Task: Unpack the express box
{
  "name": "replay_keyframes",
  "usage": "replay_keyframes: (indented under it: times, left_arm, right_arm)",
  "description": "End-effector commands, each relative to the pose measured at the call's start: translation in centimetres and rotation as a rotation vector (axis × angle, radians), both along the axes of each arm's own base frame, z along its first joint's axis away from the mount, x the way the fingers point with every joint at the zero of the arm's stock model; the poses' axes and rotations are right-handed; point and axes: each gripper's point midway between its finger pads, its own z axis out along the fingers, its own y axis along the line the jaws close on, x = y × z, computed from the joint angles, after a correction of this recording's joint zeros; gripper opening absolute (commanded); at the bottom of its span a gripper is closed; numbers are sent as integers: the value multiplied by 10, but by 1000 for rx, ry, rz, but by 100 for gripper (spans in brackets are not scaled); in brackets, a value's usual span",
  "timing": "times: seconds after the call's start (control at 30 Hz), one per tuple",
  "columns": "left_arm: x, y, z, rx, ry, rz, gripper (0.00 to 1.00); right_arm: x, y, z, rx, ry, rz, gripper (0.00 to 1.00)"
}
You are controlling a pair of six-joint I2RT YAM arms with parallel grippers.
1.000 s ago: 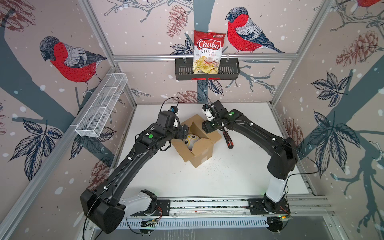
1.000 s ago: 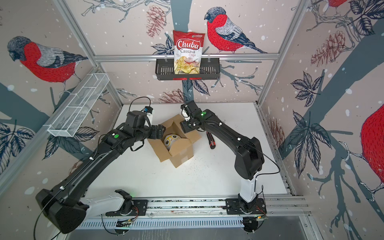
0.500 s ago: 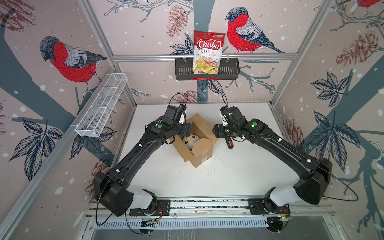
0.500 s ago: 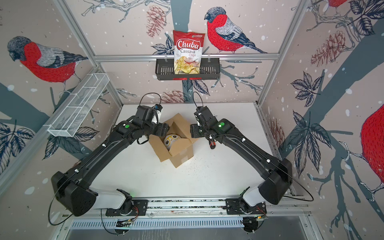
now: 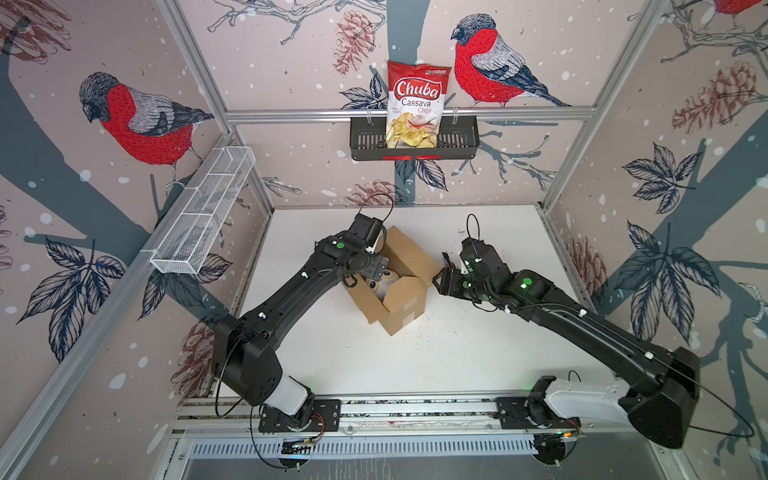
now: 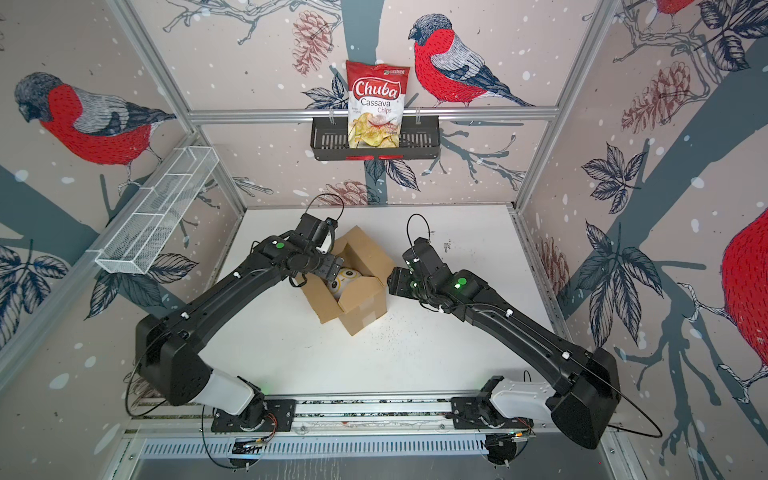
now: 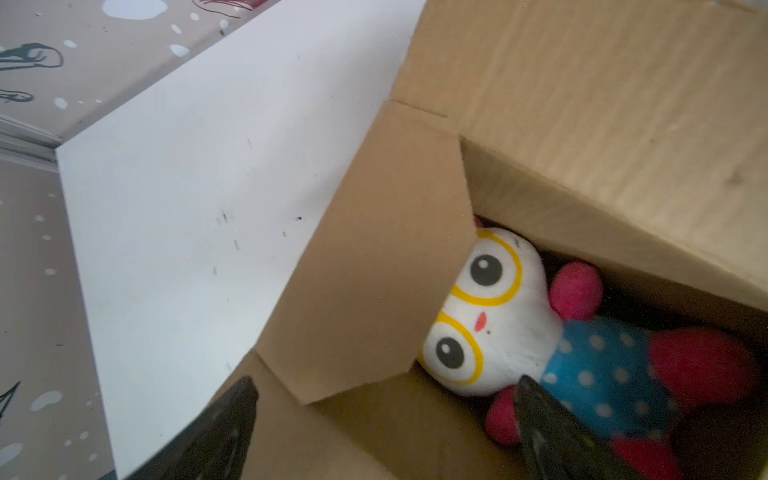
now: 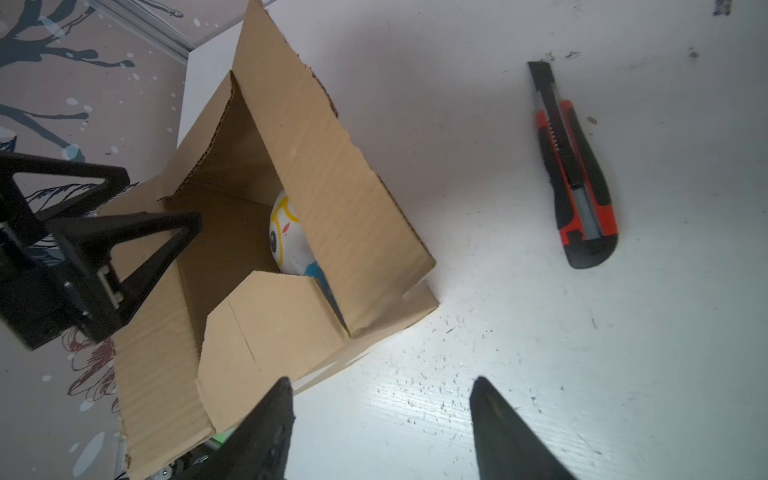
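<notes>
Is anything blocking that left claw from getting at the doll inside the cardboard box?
Partly. One short flap of the express box leans inward over part of the plush doll's face. The doll's blue body lies uncovered below the open left gripper.

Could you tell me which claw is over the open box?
The left claw, above the plush toy in the express box; the right claw hangs over the table beside it.

express box (image 5: 406,293): plain brown | plush toy (image 7: 500,320): white face, yellow eye-rings, blue white-dotted body | utility knife (image 8: 579,178): red-black
</notes>
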Motion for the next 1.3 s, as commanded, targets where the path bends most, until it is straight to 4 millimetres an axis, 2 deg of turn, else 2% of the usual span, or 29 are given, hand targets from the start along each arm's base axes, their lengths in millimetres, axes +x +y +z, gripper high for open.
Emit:
replay_keyframes:
  times: [0.0,0.13,0.3,0.47,0.7,0.93,1.13,1.27]
  left_arm:
    - [11,15,-2,112,-29,48,94]
    - [20,12,-6,126,-38,48,93]
    - [28,7,-4,111,-51,53,92]
    - [29,8,-5,124,-51,54,90]
    - [27,11,-13,137,-41,60,88]
    - [30,11,-17,146,-39,67,84]
    - [25,3,-9,90,-33,51,85]
    - [23,3,-15,102,-14,40,86]
  right_arm:
    - [3,16,1,68,15,1,65]
    - [3,32,-7,109,40,20,66]
    - [12,38,-18,109,50,1,68]
    - [27,37,-18,136,27,-31,67]
    - [48,29,-14,181,-1,-73,59]
    - [55,31,-15,202,-3,-59,47]
    - [60,29,-14,213,-6,-65,47]
    - [64,25,-13,211,-12,-73,47]
